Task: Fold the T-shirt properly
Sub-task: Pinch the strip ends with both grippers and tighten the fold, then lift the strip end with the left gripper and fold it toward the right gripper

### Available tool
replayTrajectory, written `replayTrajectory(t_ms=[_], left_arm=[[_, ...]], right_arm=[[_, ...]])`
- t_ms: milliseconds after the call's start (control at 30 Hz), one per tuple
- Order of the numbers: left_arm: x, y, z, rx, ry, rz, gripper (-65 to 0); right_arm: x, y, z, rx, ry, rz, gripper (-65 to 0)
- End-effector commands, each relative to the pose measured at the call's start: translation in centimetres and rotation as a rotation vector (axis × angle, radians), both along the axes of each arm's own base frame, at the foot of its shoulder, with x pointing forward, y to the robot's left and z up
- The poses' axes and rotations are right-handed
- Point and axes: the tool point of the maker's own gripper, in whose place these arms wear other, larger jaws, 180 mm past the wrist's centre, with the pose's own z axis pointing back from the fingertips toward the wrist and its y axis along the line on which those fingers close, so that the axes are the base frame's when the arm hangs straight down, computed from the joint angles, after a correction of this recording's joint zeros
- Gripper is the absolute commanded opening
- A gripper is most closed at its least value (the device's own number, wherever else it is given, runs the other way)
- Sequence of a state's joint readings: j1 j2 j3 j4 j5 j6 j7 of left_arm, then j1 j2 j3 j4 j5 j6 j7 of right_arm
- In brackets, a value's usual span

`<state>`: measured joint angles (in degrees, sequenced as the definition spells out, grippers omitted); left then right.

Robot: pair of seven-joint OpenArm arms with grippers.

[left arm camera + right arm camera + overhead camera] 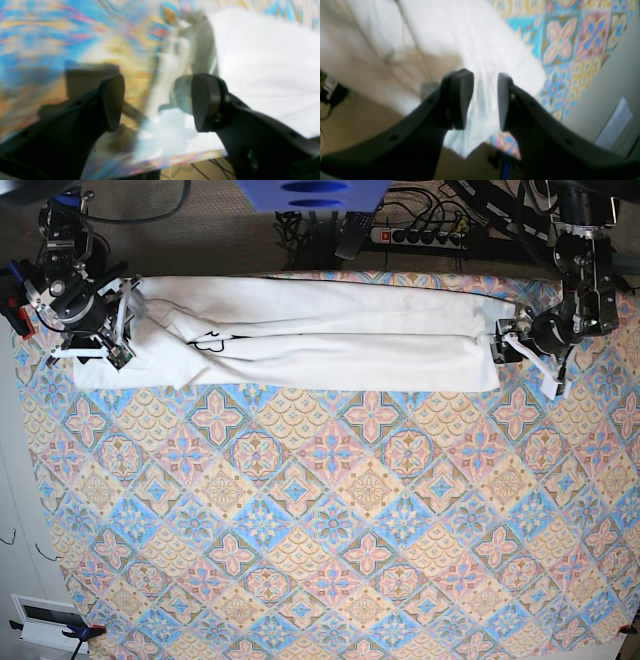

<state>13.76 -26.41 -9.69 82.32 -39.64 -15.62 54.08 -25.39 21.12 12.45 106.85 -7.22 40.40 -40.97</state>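
The white T-shirt [320,345] lies folded into a long narrow band along the far side of the table, with a small dark mark near its left part. My left gripper [507,346] is at the band's right end. In the left wrist view, blurred, it [157,102] is open wide, with the T-shirt's end showing between its fingers. My right gripper [117,330] is at the band's left end. There its pads [482,100] stand a little apart with nothing held between them, the T-shirt [470,37] lying below; creases show through the gap.
A patterned blue, orange and pink tablecloth [320,520] covers the table. A power strip with cables [420,232] lies behind the far edge, beside a blue object [310,192]. A small white device [45,620] sits off the front left corner.
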Motion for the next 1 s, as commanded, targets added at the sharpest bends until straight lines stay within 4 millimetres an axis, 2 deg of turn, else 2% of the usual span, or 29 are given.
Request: replayTrajectory(t_ms=[0, 133, 367, 433, 533, 600, 733, 967], left_arm=[[0.7, 0.1, 0.6, -0.005, -0.022, -0.008, -23.5], [1.1, -1.4, -0.3, -0.033, -0.008, -0.018, -23.5], [0.1, -1.1, -1.8, -0.047, 0.036, 0.011, -24.9], [0.1, -1.2, -1.8, -0.047, 0.037, 0.009, -33.2], [0.2, -1.2, -1.7, -0.049, 0.033, 0.009, -54.4], [0.5, -1.1, -1.6, -0.048, 0.015, 0.015, -64.7], [1.5, -0.2, -0.9, -0.028, -0.047, 0.036, -65.0], [2.6, 6.0, 1.7, 0.033, -0.133, 0.190, -65.0]], right_arm=[[0.4, -0.8, 0.7, -0.030, -0.017, 0.000, -45.5], [0.4, -0.9, 0.8, -0.031, -0.018, -0.001, -45.5], [0.5, -0.9, 0.8, -0.031, -0.020, -0.002, -45.5], [0.5, -0.9, 0.8, -0.031, -0.020, -0.002, -45.5], [0.5, -0.9, 0.8, -0.031, -0.020, -0.002, -45.5], [0.5, -0.9, 0.8, -0.031, -0.020, -0.002, -45.5], [0.4, -0.9, 0.8, -0.032, -0.019, -0.003, -45.5], [0.5, -0.9, 0.8, -0.031, -0.019, -0.001, -45.5]])
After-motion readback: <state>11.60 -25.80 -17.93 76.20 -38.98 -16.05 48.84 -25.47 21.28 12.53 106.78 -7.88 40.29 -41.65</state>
